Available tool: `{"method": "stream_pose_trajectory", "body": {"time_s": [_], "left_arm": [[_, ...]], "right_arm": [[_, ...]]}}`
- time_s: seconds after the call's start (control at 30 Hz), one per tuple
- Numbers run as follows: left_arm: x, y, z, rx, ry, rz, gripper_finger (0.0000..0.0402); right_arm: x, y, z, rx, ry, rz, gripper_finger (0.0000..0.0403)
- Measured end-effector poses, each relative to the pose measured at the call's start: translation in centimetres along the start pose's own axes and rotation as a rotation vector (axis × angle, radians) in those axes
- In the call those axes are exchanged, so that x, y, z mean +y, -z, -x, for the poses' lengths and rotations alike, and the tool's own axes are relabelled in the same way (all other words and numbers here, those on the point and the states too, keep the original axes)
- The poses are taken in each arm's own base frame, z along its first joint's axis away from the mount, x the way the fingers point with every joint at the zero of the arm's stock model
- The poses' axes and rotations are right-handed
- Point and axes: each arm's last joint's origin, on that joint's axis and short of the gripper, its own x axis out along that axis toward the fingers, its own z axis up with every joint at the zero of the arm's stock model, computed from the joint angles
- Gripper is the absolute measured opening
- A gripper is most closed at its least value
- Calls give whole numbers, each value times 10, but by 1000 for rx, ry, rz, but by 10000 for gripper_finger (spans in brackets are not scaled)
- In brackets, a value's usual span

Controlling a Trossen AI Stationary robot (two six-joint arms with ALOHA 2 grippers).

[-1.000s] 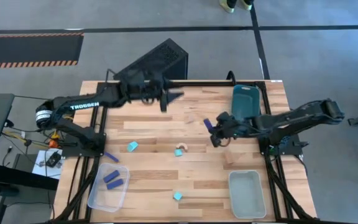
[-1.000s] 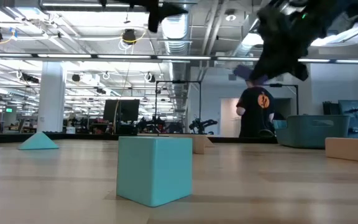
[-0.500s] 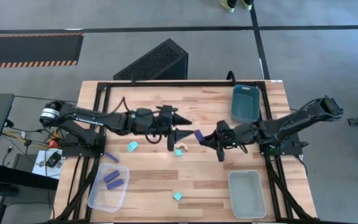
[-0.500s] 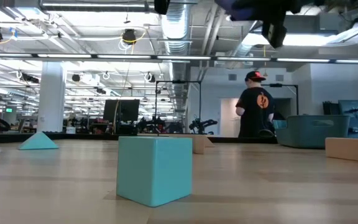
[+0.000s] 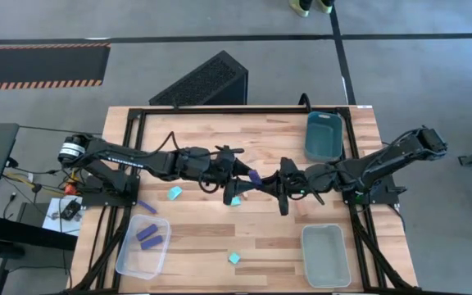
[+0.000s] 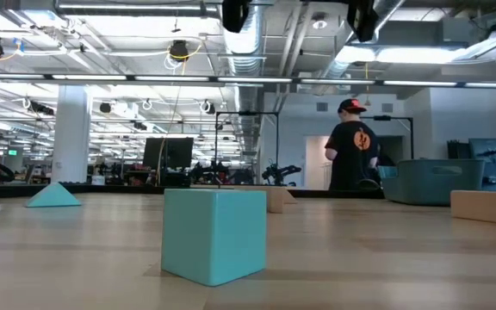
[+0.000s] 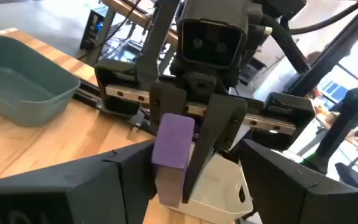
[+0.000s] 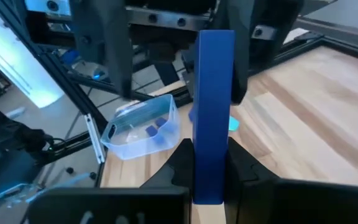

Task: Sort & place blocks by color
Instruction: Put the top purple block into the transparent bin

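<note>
A dark blue-purple bar block (image 5: 253,177) hangs in the air over the table's middle, with my right gripper (image 5: 267,182) shut on it. My left gripper (image 5: 241,174) faces it from the left, open. Its two fingers (image 7: 107,180) stand on either side of the bar's free end (image 7: 174,140) with a gap on each side. On the table lie teal cubes (image 5: 174,192) (image 5: 234,257) and a tan arch (image 5: 241,195) next to another teal cube (image 5: 235,201). Two blue bars (image 5: 147,236) lie in the clear bin (image 5: 129,258). My right gripper pinches one end of the bar (image 8: 209,177) between its two fingers (image 8: 182,163). The fingers come about level from the table's right and lie along the bar. The rest of the bar (image 8: 214,81) sticks out ahead of them toward my left gripper, lifted clear of the table.
A teal bin (image 5: 324,135) stands at the far right and a grey bin (image 5: 326,256) at the near right. One blue bar (image 5: 146,206) lies by the table's left edge. In the low view a person (image 6: 353,155) stands in the room behind the table.
My left gripper has swung from the table's far edge toward the middle and down, up to the right gripper. My right gripper has risen and gone toward the table's left with the blue bar, tipping up to about level. The bar's free end now stands between the left fingers.
</note>
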Motion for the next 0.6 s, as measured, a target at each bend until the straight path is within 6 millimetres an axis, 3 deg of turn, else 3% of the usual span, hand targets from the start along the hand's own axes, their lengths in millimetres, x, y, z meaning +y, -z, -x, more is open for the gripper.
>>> {"method": "stream_pose_trajectory", "body": {"time_s": [0.17,0.43,0.6], "left_arm": [[0,1,0,12,4,1,172],[3,-4,2,27,58,-47,23],[8,-9,8,62,63,-39,28]], "right_arm": [[0,-3,0,-9,-2,2,44],[5,-5,1,-39,-36,-20,46],[3,-6,-1,-47,-19,-45,84]]}}
